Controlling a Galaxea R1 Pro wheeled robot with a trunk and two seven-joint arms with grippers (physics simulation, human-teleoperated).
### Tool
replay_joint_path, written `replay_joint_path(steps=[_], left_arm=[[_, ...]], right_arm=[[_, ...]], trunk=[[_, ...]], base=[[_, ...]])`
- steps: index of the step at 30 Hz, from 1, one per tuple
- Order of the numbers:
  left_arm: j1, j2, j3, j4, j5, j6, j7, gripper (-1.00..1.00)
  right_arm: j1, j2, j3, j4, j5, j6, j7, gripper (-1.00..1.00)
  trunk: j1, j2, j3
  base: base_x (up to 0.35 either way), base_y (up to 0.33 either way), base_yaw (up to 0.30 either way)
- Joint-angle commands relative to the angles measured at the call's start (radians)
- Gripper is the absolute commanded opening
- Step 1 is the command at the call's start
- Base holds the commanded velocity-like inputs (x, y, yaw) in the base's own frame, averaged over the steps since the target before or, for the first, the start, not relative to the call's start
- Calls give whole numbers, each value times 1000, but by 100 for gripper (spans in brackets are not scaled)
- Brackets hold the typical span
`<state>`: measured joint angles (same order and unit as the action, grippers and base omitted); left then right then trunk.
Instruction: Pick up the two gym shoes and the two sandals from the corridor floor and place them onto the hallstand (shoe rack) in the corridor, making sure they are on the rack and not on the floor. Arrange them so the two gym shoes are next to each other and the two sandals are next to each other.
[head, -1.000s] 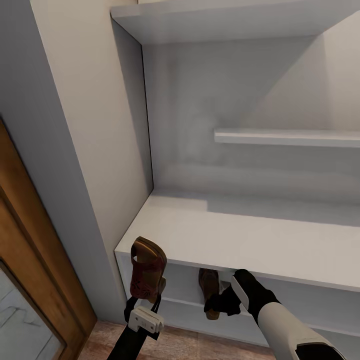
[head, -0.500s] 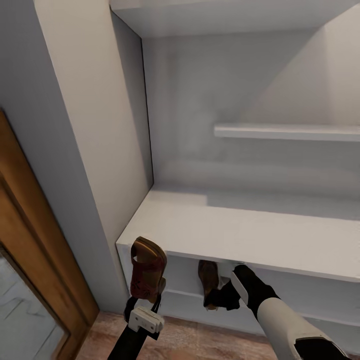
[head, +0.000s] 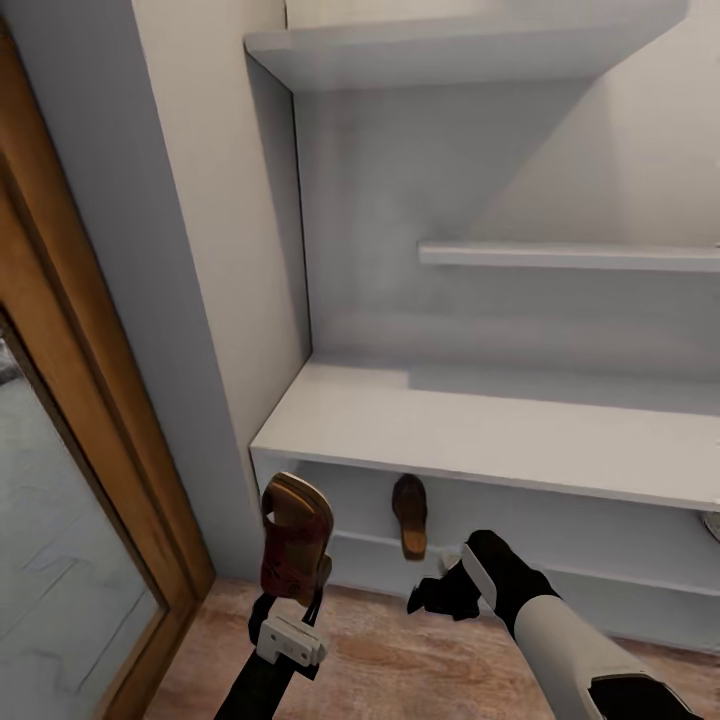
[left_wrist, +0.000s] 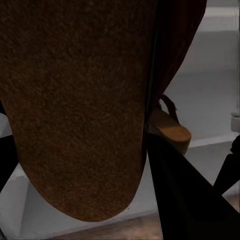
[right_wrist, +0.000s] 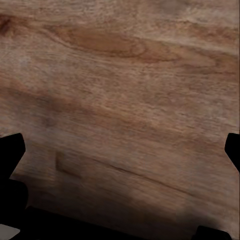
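Note:
My left gripper (head: 292, 598) is shut on a brown sandal (head: 296, 535), held upright with its patterned reddish strap facing me, in front of the hallstand's (head: 480, 445) left end. Up close in the left wrist view, that sandal's dark sole (left_wrist: 75, 100) is right against the camera. The second sandal (head: 409, 513) lies on the hallstand's lower shelf, toe inward, and its tan heel (left_wrist: 172, 132) shows past the held one. My right gripper (head: 432, 597) hangs open and empty over the corridor floor (right_wrist: 120, 100), below and slightly right of that sandal. The gym shoes are almost out of view.
A wooden door frame (head: 90, 400) with a glass panel stands at the left beside a grey wall. Two staggered wall shelves (head: 450, 50) (head: 570, 255) hang above the bench. The edge of a gym shoe peeks in at the right edge under the bench top.
My right gripper has let go of the second sandal, which now lies on the lower shelf. The view has drawn back from the hallstand, and the right gripper is now out of the shelf.

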<state>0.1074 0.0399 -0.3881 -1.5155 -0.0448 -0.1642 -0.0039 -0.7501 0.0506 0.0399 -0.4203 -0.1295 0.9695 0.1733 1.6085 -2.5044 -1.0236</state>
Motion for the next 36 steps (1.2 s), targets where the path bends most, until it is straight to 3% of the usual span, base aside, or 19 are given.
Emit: replay_joint_path(steps=[1, 21, 30, 36], left_arm=[[0, 0, 0, 0, -3, 0, 1, -100], [0, 0, 0, 2, -3, 0, 1, -100], [0, 0, 0, 3, -3, 0, 1, -100], [-1, -2, 1, 3, -3, 0, 1, -100]], right_arm=[[0, 0, 0, 0, 0, 0, 0, 100], [0, 0, 0, 2, 1, -19, 0, 100], [0, 0, 1, 29, 4, -176, 0, 100], [0, 0, 2, 189, 5, -413, 0, 100]], trunk=[[0, 0, 0], [0, 0, 0], [0, 0, 0], [0, 0, 0]], base=[[-324, 0, 0], [-312, 0, 0], [-197, 0, 0], [-33, 0, 0]])
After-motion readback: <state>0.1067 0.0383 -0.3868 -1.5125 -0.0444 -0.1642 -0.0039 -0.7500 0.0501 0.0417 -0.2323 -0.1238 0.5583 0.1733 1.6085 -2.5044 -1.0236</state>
